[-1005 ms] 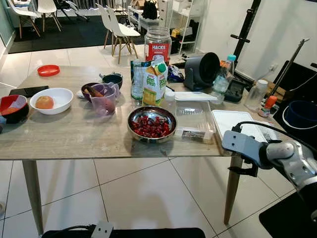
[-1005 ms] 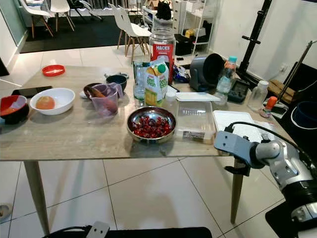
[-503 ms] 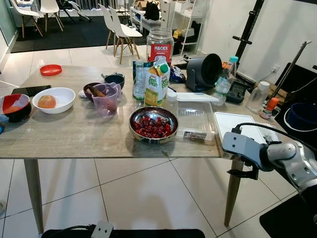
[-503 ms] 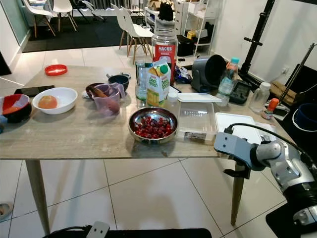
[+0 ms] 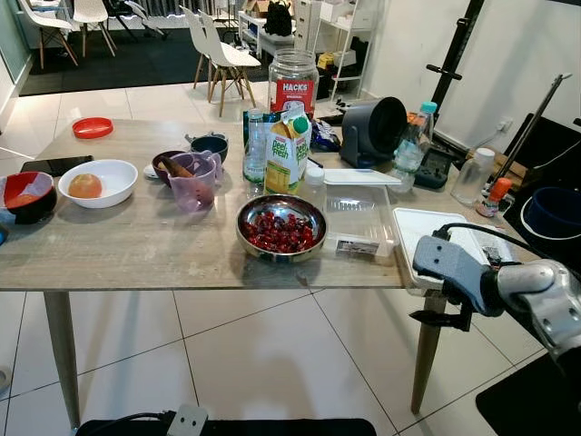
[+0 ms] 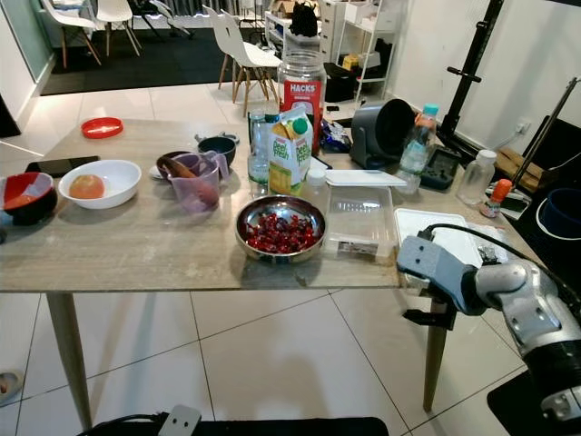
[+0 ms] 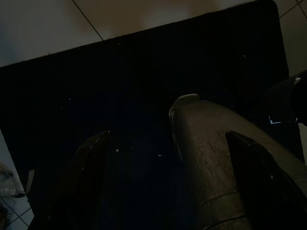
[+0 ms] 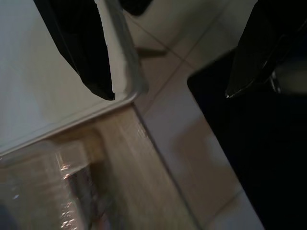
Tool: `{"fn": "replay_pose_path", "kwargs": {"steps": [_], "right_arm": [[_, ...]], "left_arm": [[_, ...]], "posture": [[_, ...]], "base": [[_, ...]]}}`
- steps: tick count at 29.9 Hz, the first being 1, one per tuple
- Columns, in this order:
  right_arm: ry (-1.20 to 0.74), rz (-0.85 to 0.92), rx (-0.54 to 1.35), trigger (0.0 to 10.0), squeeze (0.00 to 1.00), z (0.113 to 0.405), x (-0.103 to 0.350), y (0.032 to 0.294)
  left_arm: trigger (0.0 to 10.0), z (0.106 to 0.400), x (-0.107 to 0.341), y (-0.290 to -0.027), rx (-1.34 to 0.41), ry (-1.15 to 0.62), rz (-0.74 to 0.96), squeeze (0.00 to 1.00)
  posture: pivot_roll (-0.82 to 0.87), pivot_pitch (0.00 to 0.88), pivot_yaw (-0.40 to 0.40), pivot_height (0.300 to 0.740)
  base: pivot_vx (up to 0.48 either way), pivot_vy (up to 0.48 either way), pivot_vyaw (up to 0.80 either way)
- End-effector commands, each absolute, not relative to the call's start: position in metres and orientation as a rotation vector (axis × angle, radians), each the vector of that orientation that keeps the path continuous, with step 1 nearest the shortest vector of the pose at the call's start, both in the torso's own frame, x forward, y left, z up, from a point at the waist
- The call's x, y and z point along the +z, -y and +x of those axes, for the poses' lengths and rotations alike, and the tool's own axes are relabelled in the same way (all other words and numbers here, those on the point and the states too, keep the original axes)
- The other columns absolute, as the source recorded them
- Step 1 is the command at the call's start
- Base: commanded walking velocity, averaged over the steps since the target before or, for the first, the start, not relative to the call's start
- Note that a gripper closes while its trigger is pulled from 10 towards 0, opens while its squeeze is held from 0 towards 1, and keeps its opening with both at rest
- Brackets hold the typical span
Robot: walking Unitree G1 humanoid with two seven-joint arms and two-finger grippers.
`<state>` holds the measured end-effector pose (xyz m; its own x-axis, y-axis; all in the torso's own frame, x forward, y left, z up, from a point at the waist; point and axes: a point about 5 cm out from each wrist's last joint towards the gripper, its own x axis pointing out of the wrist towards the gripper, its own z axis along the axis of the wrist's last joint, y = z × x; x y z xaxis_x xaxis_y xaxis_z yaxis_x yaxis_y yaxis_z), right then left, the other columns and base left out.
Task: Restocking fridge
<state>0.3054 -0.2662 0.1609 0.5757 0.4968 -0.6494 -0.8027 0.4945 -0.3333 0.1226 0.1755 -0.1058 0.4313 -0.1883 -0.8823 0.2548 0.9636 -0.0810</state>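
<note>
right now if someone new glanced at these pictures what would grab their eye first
Probably the shiny steel bowl of dark red cherries near the front edge of the pale wooden table, with the green and yellow juice carton standing upright just behind it. Next, the robot's silver right arm at the table's right end, its right gripper open over the corner of a flat white tray.

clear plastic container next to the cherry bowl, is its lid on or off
Off. The clear container stands open-topped on the table, and its white lid lies flat just behind it.
</note>
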Motion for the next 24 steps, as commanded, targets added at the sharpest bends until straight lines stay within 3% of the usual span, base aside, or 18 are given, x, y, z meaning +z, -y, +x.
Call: {"fn": "replay_pose_path", "kwargs": {"steps": [1,8,10,12,16,18,20,22,24], "right_arm": [[-0.437,-0.596,0.799,10.0,0.00,0.306,0.171,0.269],[-0.139,-0.272,0.629,10.0,0.00,0.319,0.197,0.276],[-0.032,-0.048,0.463,10.0,0.00,0.322,0.202,0.296],[-0.032,-0.048,0.463,10.0,0.00,0.322,0.202,0.296],[0.011,0.125,0.326,10.0,0.00,0.323,0.200,0.316],[0.050,0.320,0.133,10.0,0.00,0.317,0.193,0.346],[0.050,0.320,0.133,10.0,0.00,0.317,0.193,0.346],[0.034,0.489,-0.056,10.0,0.00,0.302,0.174,0.373],[-0.015,0.532,-0.147,10.0,0.00,0.290,0.160,0.386]], "left_arm": [[10.0,0.097,-0.114,-0.175,-0.285,-1.191,0.061,0.00],[10.0,0.098,-0.113,-0.176,-0.292,-1.192,0.067,0.00],[10.0,0.099,-0.113,-0.176,-0.295,-1.189,0.069,0.00],[10.0,0.099,-0.113,-0.176,-0.295,-1.189,0.069,0.00],[10.0,0.099,-0.113,-0.176,-0.298,-1.188,0.071,0.00],[10.0,0.099,-0.113,-0.176,-0.304,-1.191,0.074,0.00],[10.0,0.099,-0.113,-0.176,-0.304,-1.191,0.074,0.00],[10.0,0.098,-0.113,-0.176,-0.310,-1.194,0.079,0.00],[10.0,0.097,-0.113,-0.176,-0.312,-1.196,0.081,0.00]], "posture": [[-0.03,0.000,-0.032,0.740],[-0.04,0.000,-0.028,0.740],[-0.04,0.000,-0.025,0.740],[-0.04,0.000,-0.025,0.740],[-0.04,0.000,-0.024,0.740],[-0.05,0.000,-0.018,0.740],[-0.05,0.000,-0.018,0.740],[-0.05,0.000,-0.017,0.740],[-0.05,0.000,-0.016,0.740]], "base": [[0.000,0.000,0.00],[0.000,0.000,0.00],[0.000,0.000,0.00],[0.000,0.000,0.00],[0.000,0.000,0.00],[0.000,0.000,0.00],[0.000,0.000,0.00],[0.000,0.000,0.00],[0.000,0.000,0.00]]}}
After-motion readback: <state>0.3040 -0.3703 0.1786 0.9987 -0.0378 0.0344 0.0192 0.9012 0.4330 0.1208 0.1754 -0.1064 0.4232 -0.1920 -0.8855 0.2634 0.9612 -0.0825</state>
